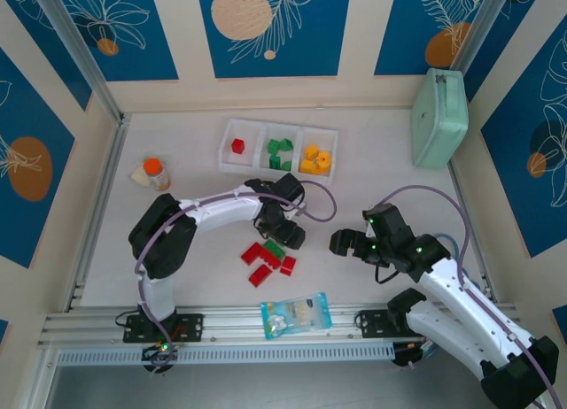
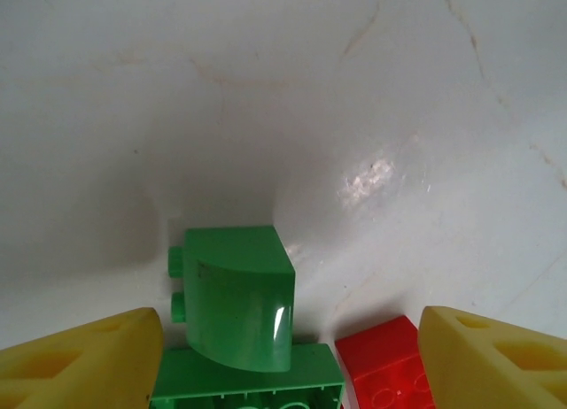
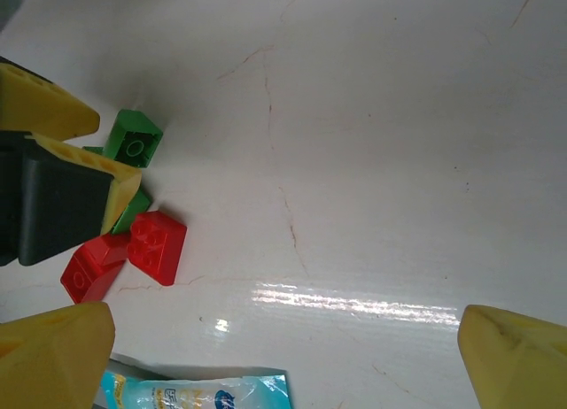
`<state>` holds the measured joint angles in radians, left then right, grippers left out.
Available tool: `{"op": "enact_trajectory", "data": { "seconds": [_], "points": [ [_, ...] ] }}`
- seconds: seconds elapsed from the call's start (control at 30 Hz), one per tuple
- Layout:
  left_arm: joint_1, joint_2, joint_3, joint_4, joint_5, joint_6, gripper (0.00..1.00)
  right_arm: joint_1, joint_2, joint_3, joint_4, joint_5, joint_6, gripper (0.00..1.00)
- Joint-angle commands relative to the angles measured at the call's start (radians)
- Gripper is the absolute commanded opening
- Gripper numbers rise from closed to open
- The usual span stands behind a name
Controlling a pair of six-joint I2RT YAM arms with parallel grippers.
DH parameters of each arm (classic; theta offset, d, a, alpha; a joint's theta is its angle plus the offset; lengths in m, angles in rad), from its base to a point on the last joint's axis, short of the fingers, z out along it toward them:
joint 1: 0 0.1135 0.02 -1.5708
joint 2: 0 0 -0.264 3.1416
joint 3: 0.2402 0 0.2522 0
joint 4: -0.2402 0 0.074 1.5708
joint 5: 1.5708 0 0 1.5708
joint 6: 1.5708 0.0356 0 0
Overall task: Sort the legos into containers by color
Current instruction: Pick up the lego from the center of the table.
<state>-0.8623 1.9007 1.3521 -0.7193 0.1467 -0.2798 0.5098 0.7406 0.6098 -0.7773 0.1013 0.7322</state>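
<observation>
The white tray (image 1: 221, 152) at the back holds a red lego (image 1: 237, 145) in its left container, green legos (image 1: 281, 152) in the middle one and yellow legos (image 1: 315, 159) in the right one. Loose red legos (image 1: 259, 255) and a green one (image 1: 275, 248) lie mid-table. My left gripper (image 1: 285, 235) is low over that pile. In the left wrist view it (image 2: 292, 365) is open, its yellow fingers (image 2: 80, 365) flanking a curved green lego (image 2: 239, 298), a flat green lego (image 2: 248, 382) and a red lego (image 2: 387, 365). My right gripper (image 1: 350, 243) (image 3: 283, 365) hangs open over bare table.
A clear blue-printed bag (image 1: 297, 314) (image 3: 195, 391) lies near the front edge. A mint-green case (image 1: 439, 117) leans at the back right. An orange-capped bottle (image 1: 156, 173) stands at the left. The right wrist view takes in a green lego (image 3: 133, 139) and red legos (image 3: 158, 241).
</observation>
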Motion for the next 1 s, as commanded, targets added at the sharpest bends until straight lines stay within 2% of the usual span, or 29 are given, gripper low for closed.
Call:
{"op": "enact_trajectory", "data": {
  "seconds": [0.0, 0.2, 0.4, 0.57, 0.97],
  "points": [
    [-0.010, 0.025, 0.035, -0.053, -0.028, 0.022, 0.72, -0.010, 0.010, 0.033, -0.002, 0.004, -0.024, 1.00],
    [-0.017, 0.048, 0.022, -0.045, -0.039, 0.011, 0.67, -0.025, 0.008, 0.028, -0.006, 0.006, -0.039, 1.00],
    [-0.019, 0.082, 0.042, -0.066, -0.114, 0.006, 0.64, -0.032, -0.009, 0.010, -0.005, -0.003, -0.033, 1.00],
    [-0.018, 0.108, 0.043, -0.026, -0.172, -0.019, 0.50, -0.033, -0.012, 0.015, -0.008, -0.003, -0.033, 1.00],
    [-0.014, 0.156, 0.051, 0.053, -0.164, -0.042, 0.31, -0.036, -0.017, 0.019, -0.014, 0.007, -0.033, 1.00]
  ]
}}
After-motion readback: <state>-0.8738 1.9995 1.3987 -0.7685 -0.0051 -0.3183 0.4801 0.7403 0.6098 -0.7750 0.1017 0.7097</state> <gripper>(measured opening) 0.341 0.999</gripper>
